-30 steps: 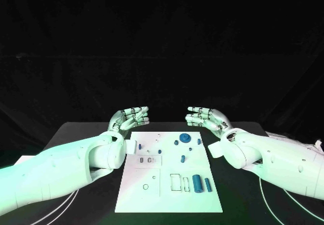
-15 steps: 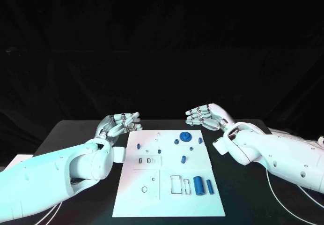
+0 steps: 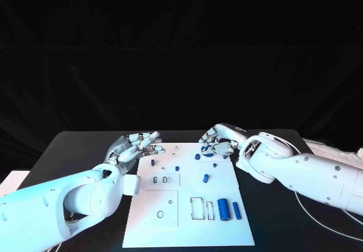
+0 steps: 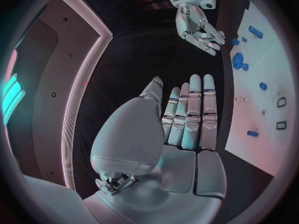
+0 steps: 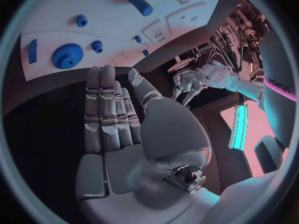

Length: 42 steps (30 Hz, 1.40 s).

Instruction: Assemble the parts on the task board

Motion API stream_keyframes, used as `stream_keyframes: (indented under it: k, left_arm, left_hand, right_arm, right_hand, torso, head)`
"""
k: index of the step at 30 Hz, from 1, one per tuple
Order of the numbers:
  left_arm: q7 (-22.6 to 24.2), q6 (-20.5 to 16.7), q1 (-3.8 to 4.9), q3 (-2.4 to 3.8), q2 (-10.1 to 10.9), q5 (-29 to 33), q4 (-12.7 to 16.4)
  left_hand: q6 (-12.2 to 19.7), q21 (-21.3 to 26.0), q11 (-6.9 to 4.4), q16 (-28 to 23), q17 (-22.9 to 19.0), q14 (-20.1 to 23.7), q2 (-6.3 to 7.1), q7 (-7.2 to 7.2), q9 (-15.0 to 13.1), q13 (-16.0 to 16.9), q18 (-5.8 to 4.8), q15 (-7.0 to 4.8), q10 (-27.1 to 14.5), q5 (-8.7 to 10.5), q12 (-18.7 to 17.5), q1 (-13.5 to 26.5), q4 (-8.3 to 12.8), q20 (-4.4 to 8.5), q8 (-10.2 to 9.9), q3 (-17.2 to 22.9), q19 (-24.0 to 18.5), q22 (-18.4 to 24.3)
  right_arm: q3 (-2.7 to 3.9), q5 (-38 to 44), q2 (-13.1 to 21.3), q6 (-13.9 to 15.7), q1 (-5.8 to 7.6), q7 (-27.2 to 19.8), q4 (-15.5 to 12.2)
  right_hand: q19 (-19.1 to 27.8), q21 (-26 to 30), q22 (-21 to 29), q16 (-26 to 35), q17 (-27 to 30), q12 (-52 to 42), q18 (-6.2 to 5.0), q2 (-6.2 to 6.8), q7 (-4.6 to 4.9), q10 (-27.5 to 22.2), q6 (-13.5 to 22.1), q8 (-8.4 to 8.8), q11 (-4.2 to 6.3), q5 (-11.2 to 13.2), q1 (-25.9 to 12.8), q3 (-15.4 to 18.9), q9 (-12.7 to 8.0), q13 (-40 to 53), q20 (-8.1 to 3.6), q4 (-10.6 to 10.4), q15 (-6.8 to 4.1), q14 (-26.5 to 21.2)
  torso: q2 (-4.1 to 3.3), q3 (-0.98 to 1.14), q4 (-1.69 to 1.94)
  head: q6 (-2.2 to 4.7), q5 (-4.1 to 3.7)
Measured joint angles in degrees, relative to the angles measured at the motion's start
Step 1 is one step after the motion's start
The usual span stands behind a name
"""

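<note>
Hovering my left hand (image 3: 135, 146) at the task board's (image 3: 181, 231) far left corner and my right hand (image 3: 215, 143) over its far edge above the blue gear (image 5: 64, 56), both empty, fingers extended.

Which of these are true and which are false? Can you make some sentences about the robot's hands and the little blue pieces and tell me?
1. The right hand is holding the blue gear. False: it holds nothing, and the gear lies on the task board.
2. The left hand holds nothing, its fingers apart. True.
3. The big blue cylinder lies near the board's close end. True.
4. The task board is black. False: the board is white, and the table is black.
5. Both hands are at the board's far end, one on each side. True.
</note>
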<state>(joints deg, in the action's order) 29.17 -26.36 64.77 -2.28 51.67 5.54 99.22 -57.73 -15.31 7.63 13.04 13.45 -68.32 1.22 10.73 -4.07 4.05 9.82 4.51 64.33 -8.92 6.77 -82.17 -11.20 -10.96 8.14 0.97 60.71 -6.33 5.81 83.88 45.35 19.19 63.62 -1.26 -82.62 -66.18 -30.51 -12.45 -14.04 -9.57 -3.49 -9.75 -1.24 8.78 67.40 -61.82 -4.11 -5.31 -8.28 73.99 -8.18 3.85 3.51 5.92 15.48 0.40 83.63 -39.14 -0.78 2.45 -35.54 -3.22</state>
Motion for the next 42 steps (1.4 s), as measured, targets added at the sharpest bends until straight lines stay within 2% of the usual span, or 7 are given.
stream_keyframes:
  k: [5,9,12,16,20,28,42]
  left_arm:
    - [-0.33,0.65,0.08,0.17,0.62,0.51,1.41]
    - [-0.49,0.87,0.11,0.21,0.68,0.82,1.88]
    - [-0.59,0.95,0.12,0.22,0.68,1.10,2.06]
    - [-0.74,1.04,0.13,0.24,0.66,1.49,2.15]
    - [-0.86,1.09,0.13,0.24,0.66,1.75,2.25]
    - [-1.08,1.18,0.13,0.24,0.58,2.06,2.29]
    - [-1.46,1.37,0.13,0.24,0.62,2.26,2.58]
  left_hand:
    - [0.00,0.22,0.00,-0.41,0.39,0.00,0.00,0.00,0.06,0.00,0.00,0.00,0.00,0.00,-0.33,0.00,0.16,-0.04,-0.32,-0.16,0.04,0.10]
    - [0.21,0.22,0.00,-0.43,0.60,0.00,0.00,0.21,0.05,0.00,0.00,0.00,-0.01,0.00,-0.67,0.00,0.26,-0.20,-0.43,-0.26,0.20,0.19]
    - [0.42,0.24,0.01,-0.43,0.78,0.00,0.00,0.41,0.10,0.00,0.00,0.00,-0.01,0.00,-0.82,0.00,0.40,-0.20,-0.65,-0.40,0.20,0.26]
    - [0.42,0.46,0.01,-0.43,0.86,0.00,0.00,0.41,0.11,0.00,0.00,0.00,-0.01,0.00,-0.82,0.00,0.40,-0.20,-0.65,-0.40,0.20,0.26]
    - [0.42,0.46,0.24,-0.78,0.99,0.00,0.00,0.41,0.11,0.01,0.00,0.00,-0.25,0.00,-1.12,0.00,0.40,-0.20,-0.87,-0.40,0.20,0.33]
    - [0.41,0.68,0.24,-0.78,1.12,0.21,0.00,0.41,0.10,0.01,-0.01,0.20,-0.25,0.00,-1.12,0.00,0.40,-0.20,-0.87,-0.40,0.20,0.43]
    - [0.42,0.68,0.24,-1.06,1.21,0.21,0.00,0.41,0.10,0.01,-0.01,0.20,-0.25,0.00,-1.46,0.00,0.42,-0.21,-1.09,-0.42,0.20,0.42]
  right_arm:
    - [0.06,7.51,-0.82,-2.25,0.58,3.55,0.00]
    - [0.07,10.71,-1.33,-3.65,0.96,5.51,0.03]
    - [0.09,12.23,-1.65,-4.53,1.20,6.64,0.00]
    - [0.10,13.87,-2.03,-5.68,1.43,8.04,0.01]
    - [0.10,15.00,-2.48,-6.71,1.56,9.13,0.39]
    - [0.10,16.39,-3.59,-8.41,1.67,10.51,1.48]
    - [0.10,17.48,-5.17,-10.61,1.70,11.82,3.29]
  right_hand:
    - [-2.22,-4.36,-2.42,-4.64,-3.39,0.00,0.00,0.44,-0.52,-0.30,-0.51,0.08,0.34,0.00,-0.27,-0.76,0.00,0.12,-0.81,-0.76,-0.31,0.31]
    - [-3.99,-10.65,-6.35,-16.22,-10.10,0.00,0.01,1.79,-0.78,-0.60,-0.28,0.17,0.66,0.00,-0.92,-2.08,0.00,0.17,-1.22,-2.07,-1.20,0.41]
    - [-6.39,-21.22,-18.69,-23.52,-14.61,0.00,0.19,2.49,-0.86,-0.61,-0.20,0.17,0.67,0.00,-0.89,-3.50,0.00,0.16,-1.26,-3.19,-1.25,0.40]
    - [-11.27,-36.48,-38.71,-34.84,-24.96,-0.14,3.18,3.41,-1.18,-0.40,-0.52,0.17,0.88,0.00,-0.87,-5.92,0.00,0.19,-1.11,-4.37,-1.25,0.40]
    - [-12.52,-43.46,-48.22,-41.51,-31.25,-0.14,4.08,4.15,-1.20,-0.16,-0.54,0.17,1.05,0.00,-0.82,-7.92,0.00,0.19,-0.99,-5.71,-1.25,0.40]
    - [-13.75,-47.41,-53.94,-47.63,-37.61,-0.14,4.94,4.53,-1.01,0.39,-1.25,0.16,0.90,0.00,-0.44,-10.16,0.04,0.24,-0.79,-6.85,-1.24,0.40]
    - [-13.74,-48.26,-55.22,-49.65,-39.13,-0.14,4.94,4.96,-0.81,0.40,-1.44,0.16,0.89,0.00,-0.46,-11.70,0.03,0.24,-0.79,-8.07,-1.24,0.39]
  torso:
    - [-1.17,0.02,0.30]
    - [-1.84,0.05,0.52]
    - [-2.27,0.10,0.70]
    - [-2.80,0.12,0.92]
    - [-3.20,0.08,1.07]
    - [-3.80,0.01,1.41]
    - [-4.60,0.04,1.68]
  head:
    - [0.21,-0.30]
    - [0.39,-0.63]
    - [0.47,-0.83]
    - [0.54,-1.14]
    - [0.62,-1.28]
    - [0.69,-1.50]
    - [0.99,-1.05]
